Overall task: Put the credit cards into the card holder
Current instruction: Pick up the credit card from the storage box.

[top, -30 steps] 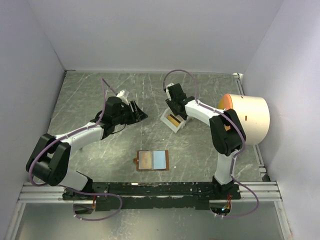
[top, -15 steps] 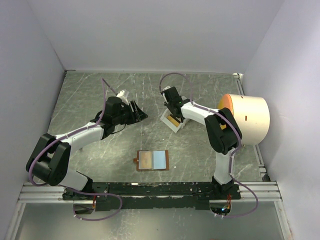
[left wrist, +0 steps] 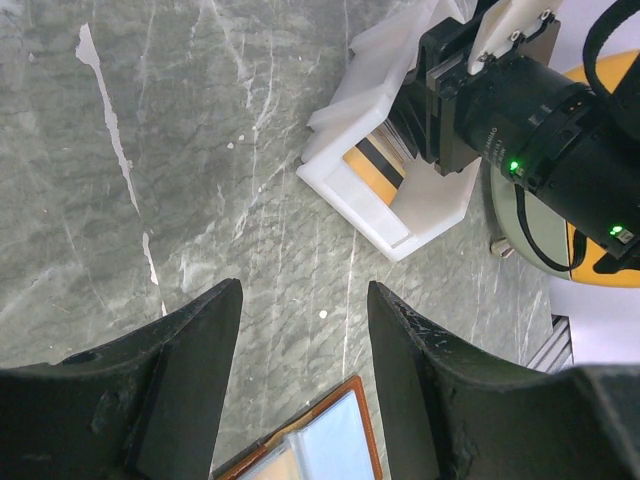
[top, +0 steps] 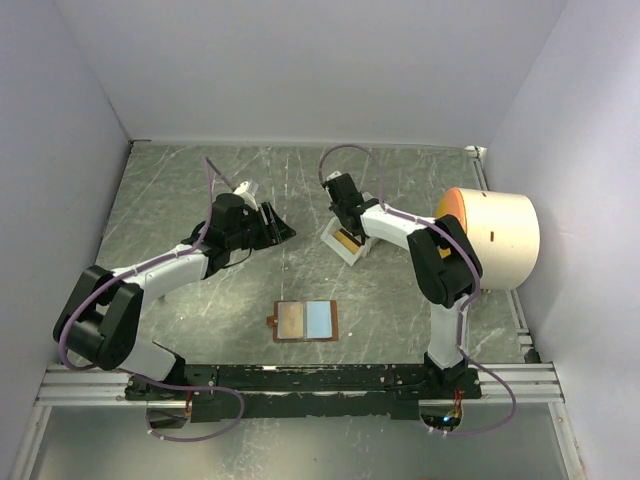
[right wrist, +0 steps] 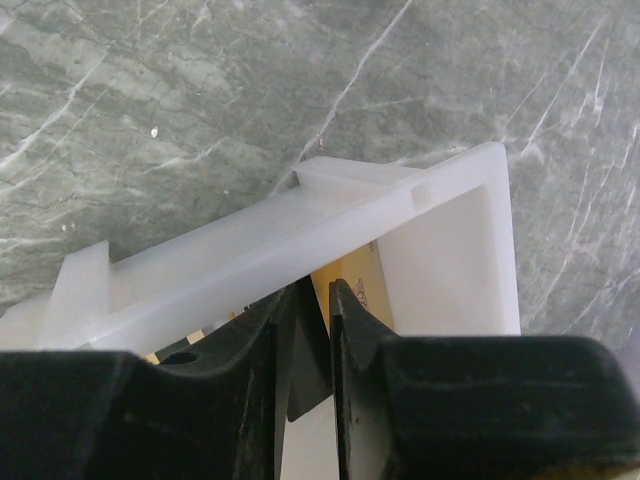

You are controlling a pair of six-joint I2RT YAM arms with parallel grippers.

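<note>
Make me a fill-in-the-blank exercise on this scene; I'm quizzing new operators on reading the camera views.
1. The credit cards sit in a white ___.
2. The gripper reaching into it belongs to the ___ arm.
3. The card holder lies ___ on the table, pockets up.
4. The left gripper holds ___.
Missing words: tray; right; open; nothing.

Top view: high at the near edge, looking down, far. 2 wrist views: close, angled down; all 3 share the white tray (left wrist: 350,200).
</note>
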